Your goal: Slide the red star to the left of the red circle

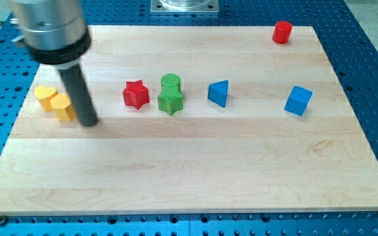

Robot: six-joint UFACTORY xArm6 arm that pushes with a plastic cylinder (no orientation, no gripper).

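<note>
The red star [136, 94] lies on the wooden board left of centre. The red circle [281, 31] is a short cylinder near the board's top right corner. My tip [88, 122] is at the view's left, well left of the red star and slightly lower. It stands right beside a yellow block [64, 107]. The rod rises from the tip to a grey cylinder at the view's top left.
A yellow heart [44, 96] lies left of the yellow block. A green cylinder [170, 82] and a green star [170, 101] sit just right of the red star. A blue triangle [219, 92] and a blue cube [298, 100] lie further right.
</note>
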